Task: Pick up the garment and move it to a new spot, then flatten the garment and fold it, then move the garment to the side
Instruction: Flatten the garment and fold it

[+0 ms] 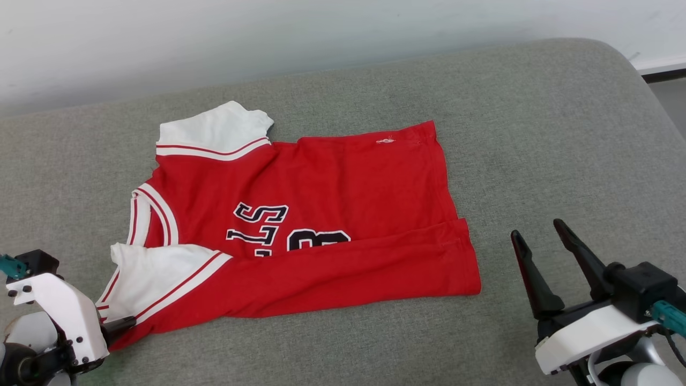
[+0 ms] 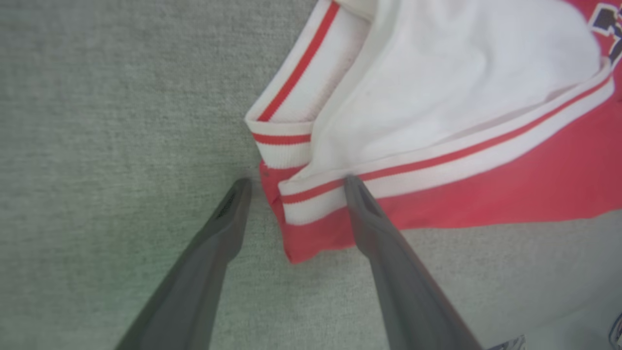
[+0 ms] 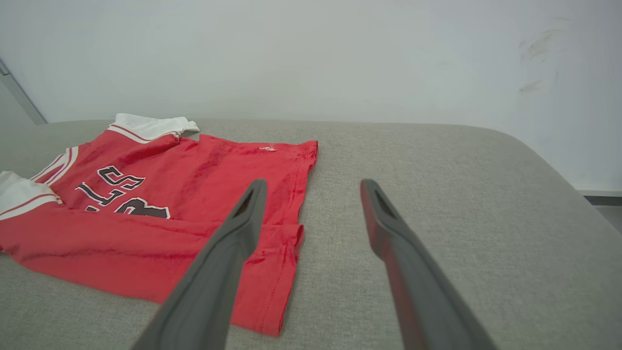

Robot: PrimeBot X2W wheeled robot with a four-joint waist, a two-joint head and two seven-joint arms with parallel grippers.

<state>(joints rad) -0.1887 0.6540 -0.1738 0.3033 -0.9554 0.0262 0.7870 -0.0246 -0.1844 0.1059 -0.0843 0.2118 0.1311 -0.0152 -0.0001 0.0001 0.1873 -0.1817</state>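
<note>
Overlapping garment (image 1: pixel 343 177) fold, lettering (image 1: pixel 261 214) half hidden

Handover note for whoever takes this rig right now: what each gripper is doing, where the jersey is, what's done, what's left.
Left gripper: open, fingers straddling the near sleeve corner of the garment, not closed on it.
Right gripper: open, holding nothing, beside the hem end.
Garment: spread on the grey cushion, near long edge folded over part of the lettering.
Done: apparently the first fold.
Left: finish folding, then move it aside.
</note>
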